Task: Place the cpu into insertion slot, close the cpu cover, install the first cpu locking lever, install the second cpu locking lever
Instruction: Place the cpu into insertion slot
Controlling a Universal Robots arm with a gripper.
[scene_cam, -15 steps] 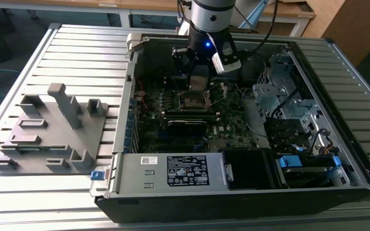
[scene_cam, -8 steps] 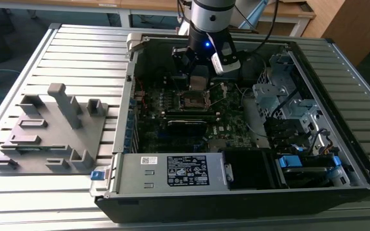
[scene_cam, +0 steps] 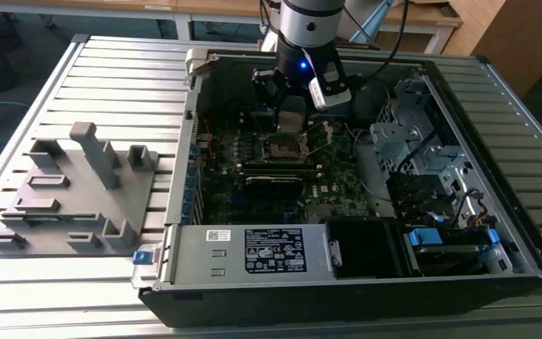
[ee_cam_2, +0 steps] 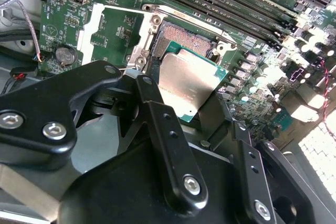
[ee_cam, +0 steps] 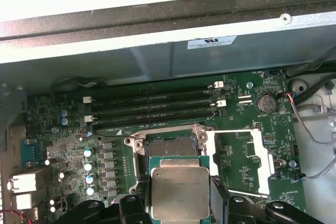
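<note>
open case (scene_cam: 365, 233) on a slatted table (scene_cam: 121, 78), with the arm (scene_cam: 309, 21) reaching down into it from the far side. a grey fixture (scene_cam: 73, 191) lies on the table at the exterior view's left, well apart from the work.

gripper (scene_cam: 290, 119) over the board (scene_cam: 337, 198), jaws closed on the cpu (scene_cam: 290, 121). in both wrist views two black fingers (ee_cam_2: 152, 85) (ee_cam: 135, 205) clamp opposite edges of the cpu (ee_cam_2: 189, 80) (ee_cam: 180, 184), metal top facing the cameras; gripper centre at (ee_cam_2: 184, 92) and (ee_cam: 180, 202).

the cpu is held just beside and partly over the slot (ee_cam_2: 181, 38) (ee_cam: 170, 145), not seated; much of the slot's dark contact field is uncovered. in the exterior view the slot (scene_cam: 285, 147) lies just below the gripper.

the cover (ee_cam_2: 88, 38) (ee_cam: 237, 131) is swung open and lies flat on the board next to the slot, green board showing through its square window.

memory slots (ee_cam: 152, 108) run parallel along the slot's near side in the exterior view; a coin battery (ee_cam: 266, 103) (ee_cam_2: 64, 55) sits beyond the cover.
</note>
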